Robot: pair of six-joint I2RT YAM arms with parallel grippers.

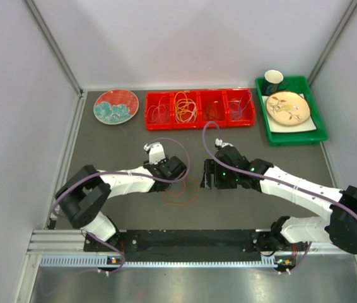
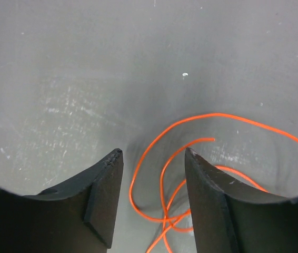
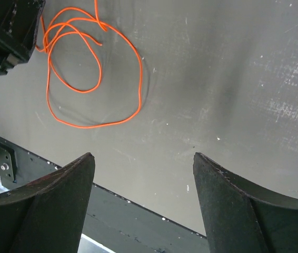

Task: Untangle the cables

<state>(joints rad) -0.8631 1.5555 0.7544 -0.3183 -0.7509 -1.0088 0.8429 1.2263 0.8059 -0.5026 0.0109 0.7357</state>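
One orange cable (image 1: 182, 192) lies in loose overlapping loops on the grey table between the two arms. My left gripper (image 2: 153, 152) is open and held low over it, with strands of the orange cable (image 2: 217, 114) lying between and beyond the fingers. My right gripper (image 3: 142, 155) is open and empty, to the right of the orange cable (image 3: 140, 89), which shows at the upper left of the right wrist view. More cables sit coiled in a red tray (image 1: 200, 125) at the back: white (image 1: 159, 111), yellow and orange (image 1: 185, 107), red (image 1: 213, 112) and purple (image 1: 246, 104).
A patterned plate (image 1: 116, 106) sits left of the red tray. A green tray (image 1: 292, 138) at the back right holds a cup (image 1: 274, 79) and a plate (image 1: 287, 107). A black rail (image 1: 191, 240) runs along the near edge. Walls close in both sides.
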